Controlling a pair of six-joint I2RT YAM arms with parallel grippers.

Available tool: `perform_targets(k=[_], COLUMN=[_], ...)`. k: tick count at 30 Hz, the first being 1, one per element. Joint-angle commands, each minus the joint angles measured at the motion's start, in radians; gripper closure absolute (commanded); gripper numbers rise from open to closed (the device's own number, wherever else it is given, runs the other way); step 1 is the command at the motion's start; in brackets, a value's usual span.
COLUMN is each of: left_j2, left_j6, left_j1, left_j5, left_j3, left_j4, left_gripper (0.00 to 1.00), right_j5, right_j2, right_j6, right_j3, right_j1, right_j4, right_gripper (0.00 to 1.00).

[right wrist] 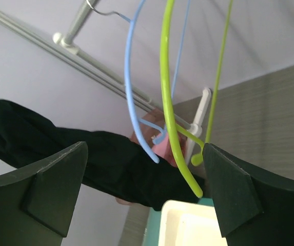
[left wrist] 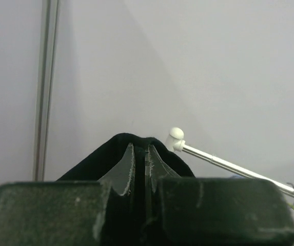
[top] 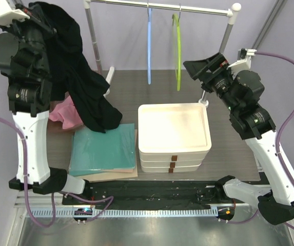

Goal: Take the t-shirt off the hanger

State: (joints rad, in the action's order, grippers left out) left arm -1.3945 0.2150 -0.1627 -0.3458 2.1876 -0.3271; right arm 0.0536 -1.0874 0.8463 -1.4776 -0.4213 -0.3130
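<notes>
T-shirt [top: 82,87] pinched in the left tool [left wrist: 140,164], fingers pressed together on a peak of black fabric with nothing but cloth between them. Held high at the far left, near the left end of the rail [top: 188,7]. Hanging from there in loose folds over the left arm, lower end dangling free in front of a pink cloth [top: 64,115] and the corner of a folded teal cloth [top: 103,151]. Apart from both hangers, so probably off already. Soft, light, limp knit with a matte surface and no stiffness; bound to sag and drag, apt to snag on a hook. Best gripped at a bunched fold, the collar or a shoulder seam, not at one thin layer.

Right tool [right wrist: 145,154] spread wide, holding nothing, close beside a thin green hanger [top: 177,51] and a thin blue hanger [top: 149,46]. Both bare, smooth, slim loops hooked on the metal rail. Stacked white trays [top: 175,106], hard and smooth with rounded corners, right of the teal cloth.
</notes>
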Motion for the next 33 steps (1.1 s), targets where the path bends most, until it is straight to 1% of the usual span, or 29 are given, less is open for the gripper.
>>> perform_targets(k=[1,3,4,8,9,10,12,14,17,19,20,23,25,26,27,28,29,30,31,32,33], left_j2=[-0.073,-0.118,-0.13,-0.218,-0.244,-0.251,-0.276,-0.3,-0.334,-0.339,-0.337,-0.337,-0.339,-0.353,-0.362,-0.37,-0.385,-0.38,-0.371,-0.327,-0.302], left_j6=[-0.16,-0.187,-0.203,-0.21,-0.204,-0.145,-0.079,-0.027,0.036,0.05,0.056,0.109,0.184,0.213,0.274,0.306,0.335,0.36,0.42,0.45,0.481], left_j1=[0.008,0.018,0.026,0.069,0.095,0.115,0.19,0.23,0.294,0.321,0.348,0.37,0.368,0.37,0.37,0.37,0.368,0.368,0.368,0.368,0.368], left_j5=[-0.058,-0.076,-0.078,-0.093,-0.096,-0.091,-0.084,-0.09,-0.067,-0.065,-0.059,-0.006,0.022,0.063,0.086,0.111,0.17,0.198,0.217,0.244,0.246], left_j3=[0.107,0.129,0.132,0.243,0.256,0.267,0.294,0.313,0.36,0.359,0.354,0.299,0.233,0.221,0.216,0.216,0.218,0.195,0.161,0.049,-0.01], left_j4=[0.265,0.312,0.383,0.517,0.542,0.575,0.597,0.655,0.685,0.694,0.682,0.665,0.649,0.645,0.584,0.539,0.487,0.453,0.43,0.433,0.434], left_gripper=[1.0,1.0,1.0,1.0,1.0,1.0,0.99,1.0,0.99,1.0,1.0,0.99,1.0,0.99,0.99,0.99,0.99,1.0,1.0,1.0,1.0], right_j5=[-0.021,-0.038,-0.04,-0.04,-0.073,-0.092,-0.1,-0.104,-0.139,-0.158,-0.166,-0.166,-0.163,-0.163,-0.164,-0.163,-0.159,-0.15,-0.146,-0.141,-0.14], right_j2=[0.026,0.035,0.041,0.06,0.063,0.066,0.081,0.084,0.063,0.041,0.04,0.043,0.047,0.05,0.052,0.063,0.07,0.081,0.096,0.103,0.107], right_j6=[-0.079,-0.087,-0.089,-0.096,-0.095,-0.096,-0.09,-0.079,-0.076,-0.078,-0.079,-0.079,-0.078,-0.078,-0.079,-0.079,-0.079,-0.078,-0.078,-0.079,-0.082], right_j3=[0.056,0.088,0.1,0.155,0.171,0.177,0.201,0.224,0.214,0.206,0.204,0.209,0.211,0.211,0.212,0.214,0.223,0.229,0.234,0.24,0.24], right_j1=[0.003,0.003,0.003,0.003,0.004,0.003,0.003,0.003,0.003,0.003,0.003,0.001,0.003,0.003,0.003,0.001,0.003,0.003,0.003,0.003,0.003], right_j4=[-0.047,-0.061,-0.067,-0.098,-0.103,-0.109,-0.113,-0.113,-0.116,-0.127,-0.129,-0.132,-0.132,-0.133,-0.133,-0.133,-0.133,-0.133,-0.132,-0.13,-0.132], right_gripper=[0.0,0.0,0.0,0.0,0.0,0.0,0.0,0.0,0.0,0.0,0.0,0.0,0.0,0.0,0.0,0.0,0.0,0.0,0.0,0.01,0.0])
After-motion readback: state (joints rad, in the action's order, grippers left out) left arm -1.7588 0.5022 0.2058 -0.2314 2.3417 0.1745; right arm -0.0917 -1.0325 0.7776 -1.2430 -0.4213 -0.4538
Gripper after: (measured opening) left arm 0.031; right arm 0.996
